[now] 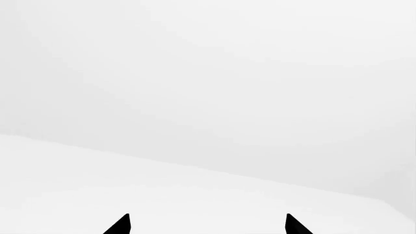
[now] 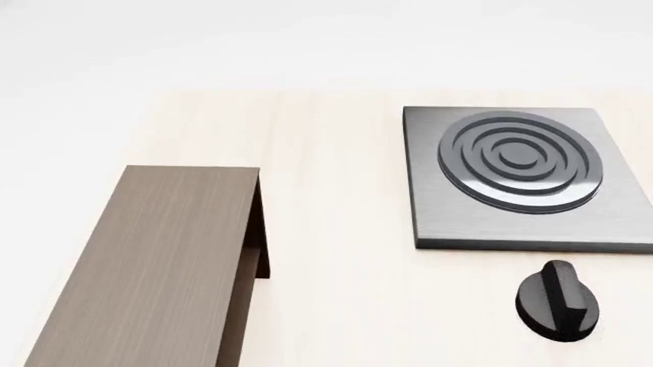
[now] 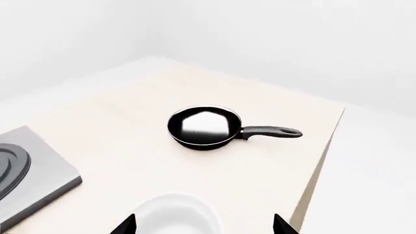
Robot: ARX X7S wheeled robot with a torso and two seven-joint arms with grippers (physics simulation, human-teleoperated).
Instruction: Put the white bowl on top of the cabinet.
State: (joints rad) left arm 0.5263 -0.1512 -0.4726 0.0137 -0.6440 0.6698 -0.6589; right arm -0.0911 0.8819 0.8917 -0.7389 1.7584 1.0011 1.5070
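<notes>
The white bowl (image 3: 175,214) stands on the pale wooden table in the right wrist view, close below my right gripper (image 3: 204,225), whose two black fingertips (image 3: 126,225) are spread wide, one by the bowl's side and the other well off it. Nothing is held. The cabinet (image 2: 153,260), long, dark grey-brown, with a flat bare top, lies at the left of the head view. The bowl and both arms are out of the head view. My left gripper (image 1: 208,224) is open, its tips wide apart over a blank white surface.
A black frying pan (image 3: 203,126) with its handle (image 3: 272,131) sits beyond the bowl, near the table's edge (image 3: 322,161). The grey square stove plate (image 2: 525,176) with its round burner lies at the right of the head view, and a black knob (image 2: 556,300) in front of it.
</notes>
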